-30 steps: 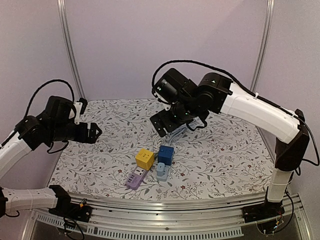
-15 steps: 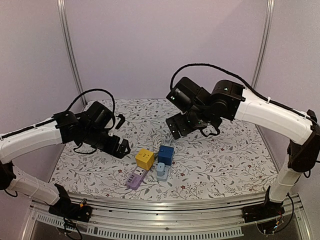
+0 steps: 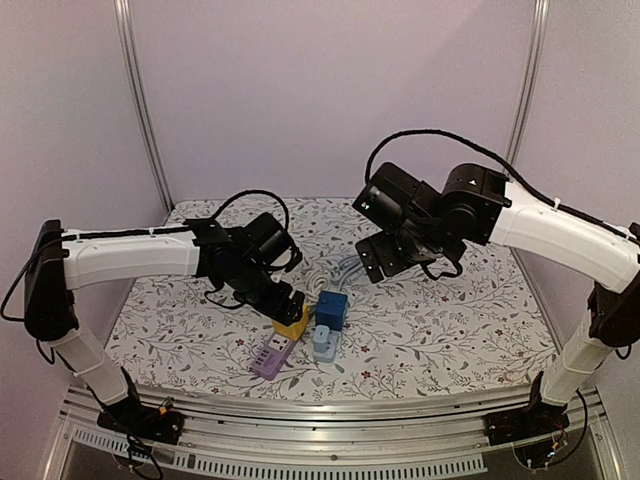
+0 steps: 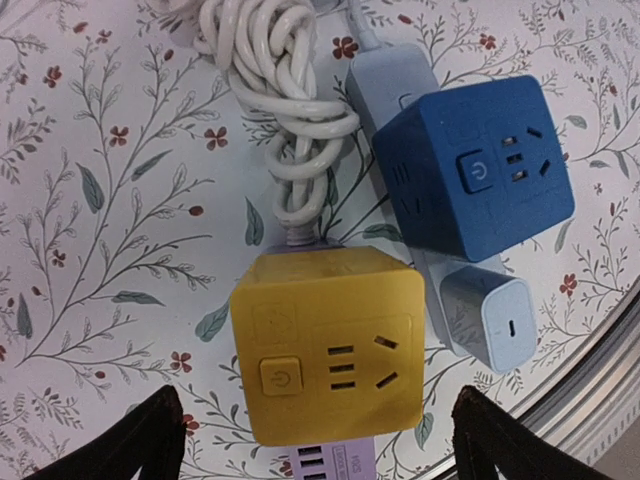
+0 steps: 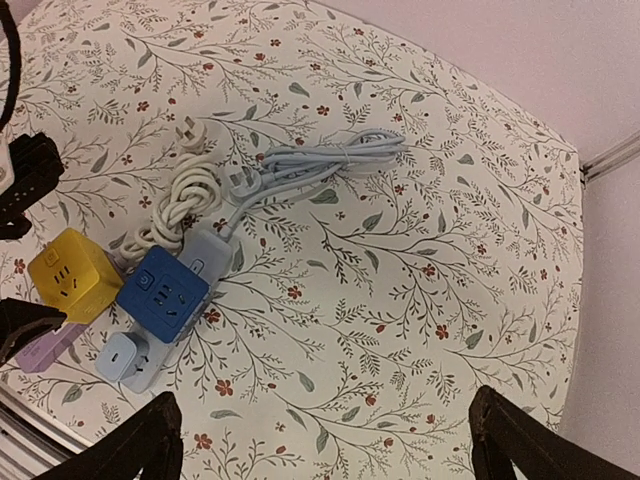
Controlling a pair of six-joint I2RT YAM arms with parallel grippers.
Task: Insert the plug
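Yellow socket cube (image 4: 330,345) found squarely between the spread fingers (image 4: 140,445) of the left gripper (image 4: 315,392), with bare cloth (image 4: 100,250) showing on either side and no touch made out; read those jaws as released, grasping nothing. Saw that cube seated on a purple strip (image 3: 271,357), close beside a blue socket cube (image 4: 480,170) on a pale blue strip (image 4: 488,320). Traced a knotted white cord (image 4: 270,90) from the purple strip toward the far side of the cloth, ending in a white plug (image 5: 190,132) lying flat. Spotted a grey plug (image 5: 240,178) near it, on a bundled grey cord (image 5: 330,155). Could not settle on either plug as the task's own, nor on the prongs' heading at that size. Placed both plugs past the cubes and the coil, off the top edge of the left wrist view, so beyond the left jaws rather than between them. Found the right gripper (image 5: 322,398) high over the cords, jaws wide and empty, plugs well below and off toward the left arm's side. Judged the left arm lower and nearer, yet lined up on the yellow socket cube, probably to steady it. Reckoned the plug pick-up likelier for the right arm, needing a long drop and a turn of the wrist to bring the jaws across the plug's narrow sides.
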